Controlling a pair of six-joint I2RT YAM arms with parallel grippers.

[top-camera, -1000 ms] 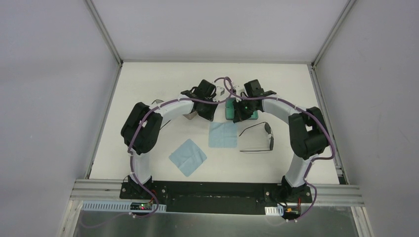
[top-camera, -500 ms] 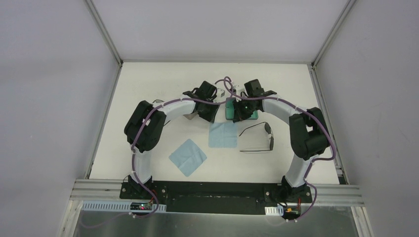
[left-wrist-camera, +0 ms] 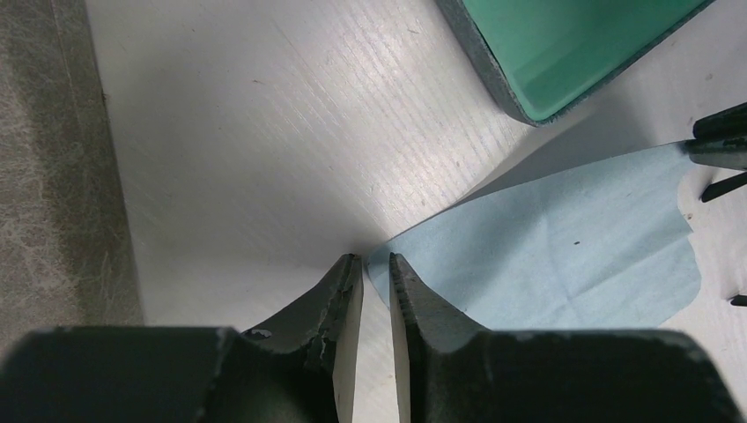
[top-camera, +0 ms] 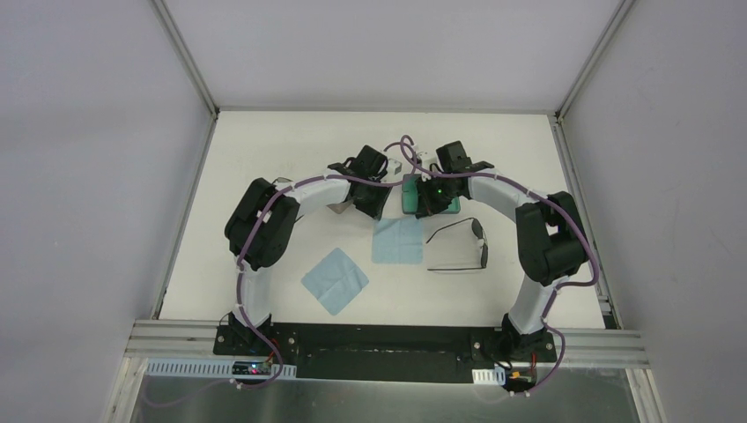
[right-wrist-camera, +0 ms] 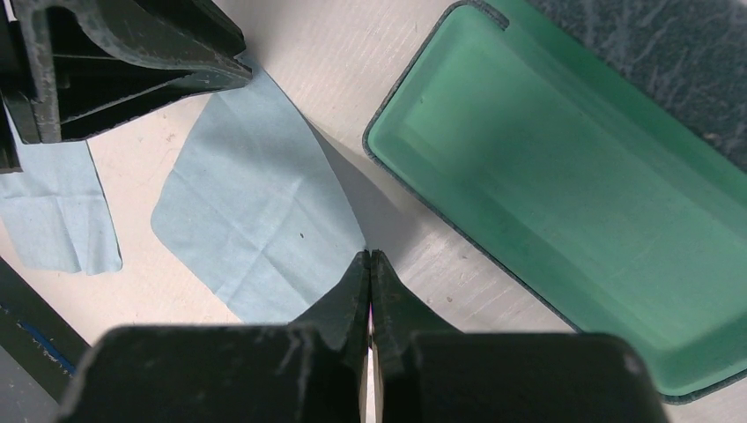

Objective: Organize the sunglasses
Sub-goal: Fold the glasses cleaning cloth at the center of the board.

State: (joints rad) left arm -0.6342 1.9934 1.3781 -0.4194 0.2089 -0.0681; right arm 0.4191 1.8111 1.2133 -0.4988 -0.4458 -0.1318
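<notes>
Our left claw (left-wrist-camera: 374,257), shut a moment ago, is parting slightly at one corner of the cloth (left-wrist-camera: 564,238), while our right claw (right-wrist-camera: 370,257) is staying pinched on another. We are judging the cloth half released. The sunglasses (top-camera: 460,248) are lying untouched beside it.

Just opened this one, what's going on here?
The right gripper is shut on one corner of a blue cloth beside the open green case. The left gripper, jaws slightly apart, sits at another corner. One pair of sunglasses lies untouched on the table.
</notes>
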